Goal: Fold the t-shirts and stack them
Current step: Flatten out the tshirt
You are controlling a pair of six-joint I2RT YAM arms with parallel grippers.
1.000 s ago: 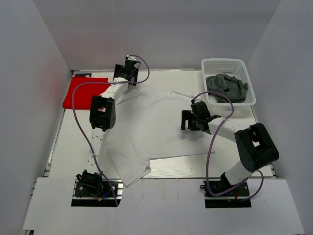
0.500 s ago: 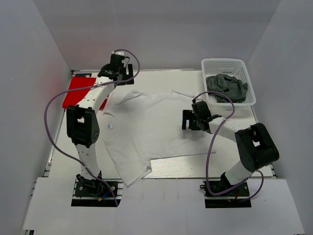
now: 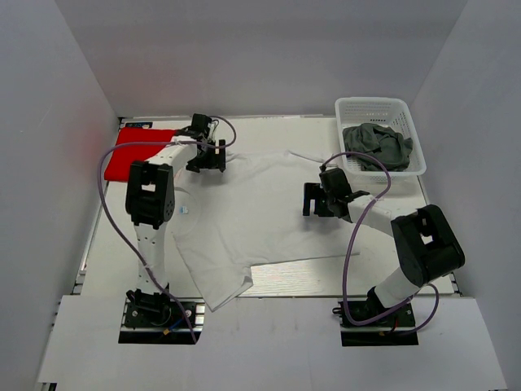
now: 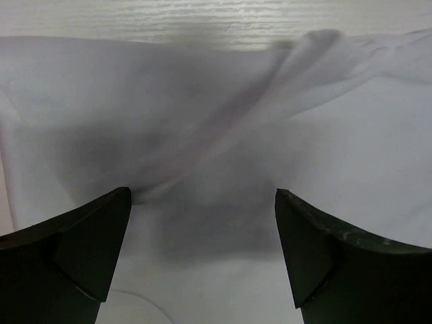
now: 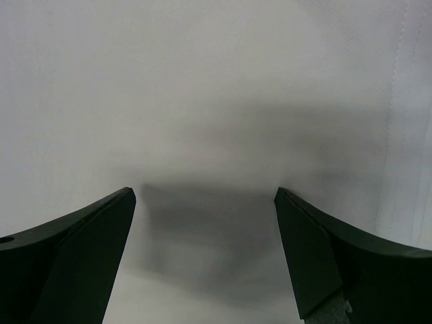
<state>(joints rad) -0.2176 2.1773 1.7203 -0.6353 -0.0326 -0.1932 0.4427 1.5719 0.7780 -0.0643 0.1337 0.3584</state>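
White t-shirt (image 3: pixel 252 212) spread wrinkled across middle of bench (image 3: pixel 293 281), near left corner reaching bench's near edge. Red t-shirt (image 3: pixel 137 151) flat at far left corner. Dark grey t-shirt (image 3: pixel 376 145) bundled in white basket (image 3: pixel 370 104), far right. Left end effector (image 3: pixel 205 160) over white shirt's far left edge, fingers spread, raised crease ahead of them. Right end effector (image 3: pixel 316 200) low over shirt's right side, fingers spread, gripping nothing.
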